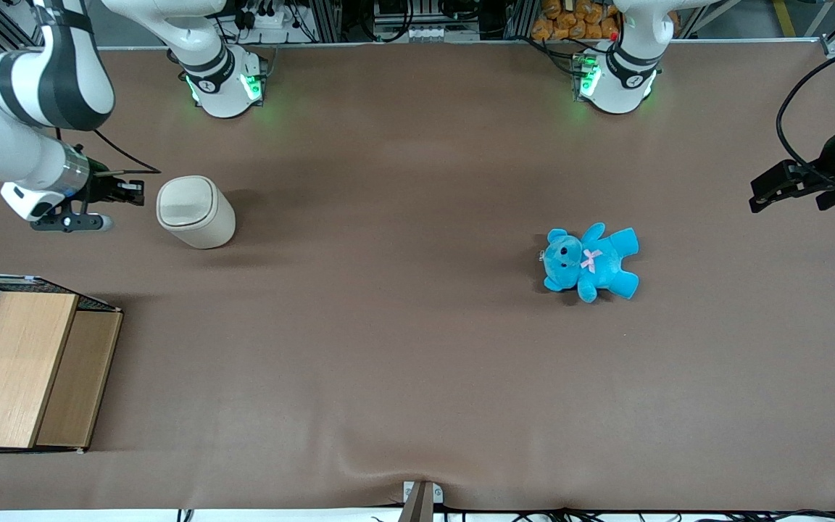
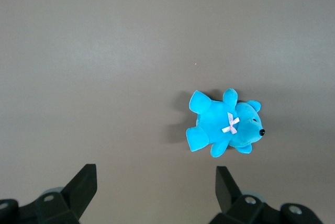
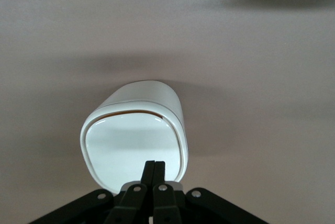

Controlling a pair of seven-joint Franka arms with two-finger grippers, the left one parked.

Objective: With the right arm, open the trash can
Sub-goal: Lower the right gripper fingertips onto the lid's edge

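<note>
The worktop [image 1: 403, 348] is covered with a plain brown mat with slight ripples along the edge nearest the front camera. Above its farthest edge run aluminium frame members, cabling and a stack of orange items. Two white arm bases with green indicator lights stand on the worktop at that edge. A wooden box [image 1: 26, 370] with a wire-mesh panel on one side sits at the working arm's end, nearer the front camera than the trash can [image 1: 195, 212]. A blue teddy [image 1: 590, 262] with a pink bow lies flat toward the parked arm's end, well apart from the trash can. The trash can stands upright on the worktop at the working arm's end, its paler flip lid [image 3: 133, 148] closed and level with the rim. The right arm [image 1: 19, 123] reaches in from the worktop's end, forearm roughly level, wrist pointing toward the trash can. The hand [image 1: 135, 191] is just beside the trash can's upper rim; in the right wrist view its fingers [image 3: 148, 174] are pressed together, gripping nothing, with the tips over the lid's edge.
</note>
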